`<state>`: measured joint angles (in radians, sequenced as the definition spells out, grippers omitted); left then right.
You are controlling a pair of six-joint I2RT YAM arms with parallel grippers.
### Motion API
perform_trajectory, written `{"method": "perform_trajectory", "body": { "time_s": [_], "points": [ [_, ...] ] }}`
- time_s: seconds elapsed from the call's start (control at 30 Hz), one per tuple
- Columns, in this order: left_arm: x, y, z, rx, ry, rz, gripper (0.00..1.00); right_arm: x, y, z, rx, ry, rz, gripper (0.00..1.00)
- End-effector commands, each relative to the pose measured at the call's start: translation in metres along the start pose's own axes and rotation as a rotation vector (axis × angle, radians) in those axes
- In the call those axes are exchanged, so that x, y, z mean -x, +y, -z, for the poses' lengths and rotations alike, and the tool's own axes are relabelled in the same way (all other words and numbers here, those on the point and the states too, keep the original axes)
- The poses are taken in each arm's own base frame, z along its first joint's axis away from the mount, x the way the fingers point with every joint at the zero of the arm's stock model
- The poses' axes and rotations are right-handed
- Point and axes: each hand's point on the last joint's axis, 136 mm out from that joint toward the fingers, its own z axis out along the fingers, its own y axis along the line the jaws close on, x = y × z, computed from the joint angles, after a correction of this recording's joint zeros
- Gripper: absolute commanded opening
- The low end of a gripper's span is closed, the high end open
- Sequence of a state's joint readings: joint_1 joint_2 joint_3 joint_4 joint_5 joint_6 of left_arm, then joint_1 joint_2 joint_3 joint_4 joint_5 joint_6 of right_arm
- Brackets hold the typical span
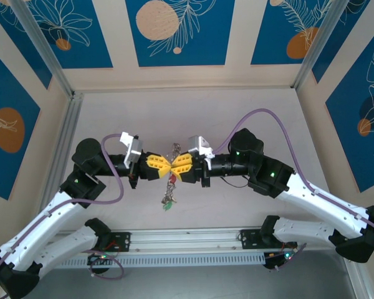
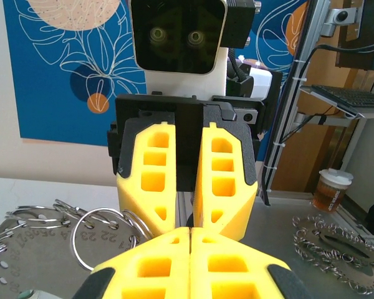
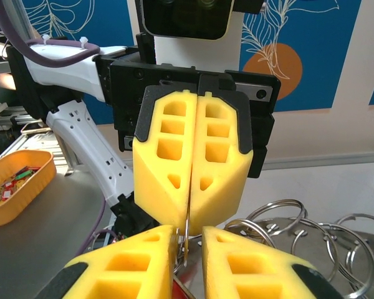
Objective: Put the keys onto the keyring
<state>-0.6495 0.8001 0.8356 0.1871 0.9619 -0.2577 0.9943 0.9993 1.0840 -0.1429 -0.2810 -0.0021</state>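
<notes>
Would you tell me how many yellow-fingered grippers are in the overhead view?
2. The left gripper is just left of centre, shut on the keyring; the right gripper faces it tip to tip, jaws slightly apart.

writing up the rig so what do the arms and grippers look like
Left arm and right arm: white links, black joints, green lights, a purple cable each. Left gripper and right gripper carry wedge-shaped yellow fingers with square cut-outs on black mounts.

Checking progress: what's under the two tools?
A bunch of keys shows past the left tool and right tool, toward the near edge; its stretch directly beneath them is covered.
</notes>
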Motion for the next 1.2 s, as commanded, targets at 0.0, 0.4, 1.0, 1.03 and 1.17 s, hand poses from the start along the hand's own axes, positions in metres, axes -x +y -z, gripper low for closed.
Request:
{"method": "perform_trajectory", "body": {
  "time_s": [0.0, 0.4, 1.0, 1.03, 1.17],
  "points": [
    [0.018, -0.013, 0.002, -0.039, -0.052, -0.07, 0.0, 0.001, 0.0, 0.002, -0.005, 0.005, -0.006, 0.18],
    [0.021, -0.011, 0.001, -0.032, -0.054, -0.062, 0.0, -0.001, -0.003, 0.007, -0.035, 0.013, 0.024, 0.0],
    [-0.011, 0.022, 0.029, 0.318, 0.263, -0.09, 0.39, -0.004, -0.033, 0.037, -0.212, 0.393, 0.144, 0.0],
    [-0.011, 0.022, 0.028, 0.315, 0.265, -0.094, 0.38, -0.005, -0.034, 0.036, -0.209, 0.413, 0.14, 0.0],
    [-0.012, 0.023, 0.02, 0.283, 0.271, -0.109, 0.38, -0.012, -0.04, 0.029, -0.206, 0.496, 0.108, 0.0]
  ]
}}
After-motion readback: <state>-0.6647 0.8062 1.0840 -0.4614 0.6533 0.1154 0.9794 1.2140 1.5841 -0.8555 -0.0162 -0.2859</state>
